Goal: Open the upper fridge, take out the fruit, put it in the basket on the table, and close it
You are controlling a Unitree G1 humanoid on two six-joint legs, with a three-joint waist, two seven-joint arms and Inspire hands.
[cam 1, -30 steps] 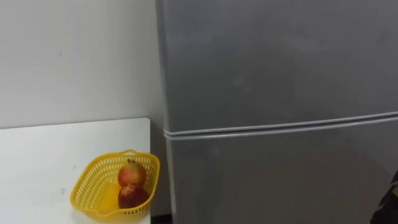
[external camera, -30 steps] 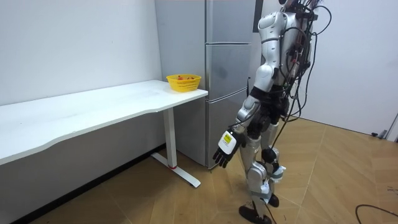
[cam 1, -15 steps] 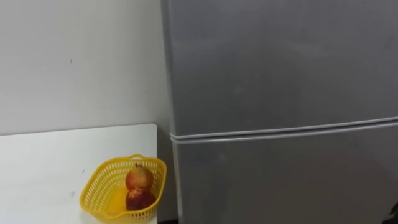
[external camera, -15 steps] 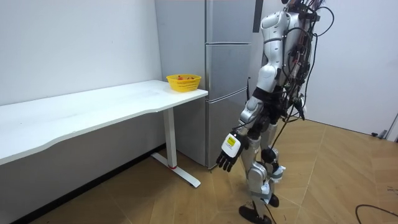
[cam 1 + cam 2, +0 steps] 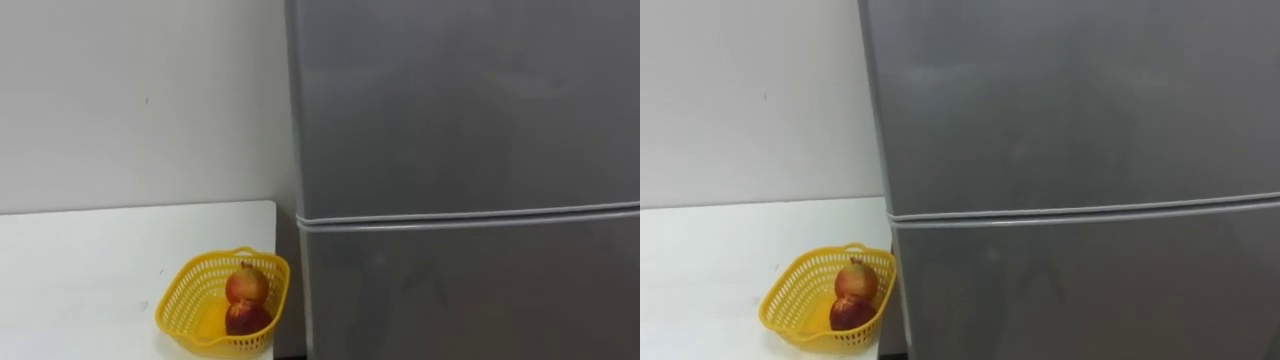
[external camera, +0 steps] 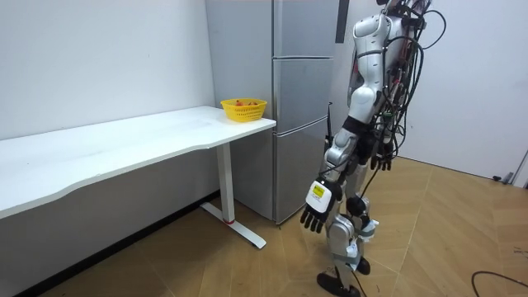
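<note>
Fridge (image 5: 460,150) doors shut; left hand (image 6: 314,216) hangs loosely spread, empty; yellow basket (image 5: 205,300) of fruit (image 5: 247,303) sits at the counter (image 5: 90,270) corner beside it.

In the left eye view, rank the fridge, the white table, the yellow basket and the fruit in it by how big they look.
1. Fridge, both doors shut.
2. White table.
3. Yellow basket at the table's corner by the fridge.
4. The two red fruits: they look about alike, so no ranking between them.

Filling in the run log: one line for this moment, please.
stance: facing fridge | doors: shut | left hand: low, open, holding nothing | basket: on table corner, fruit inside
</note>
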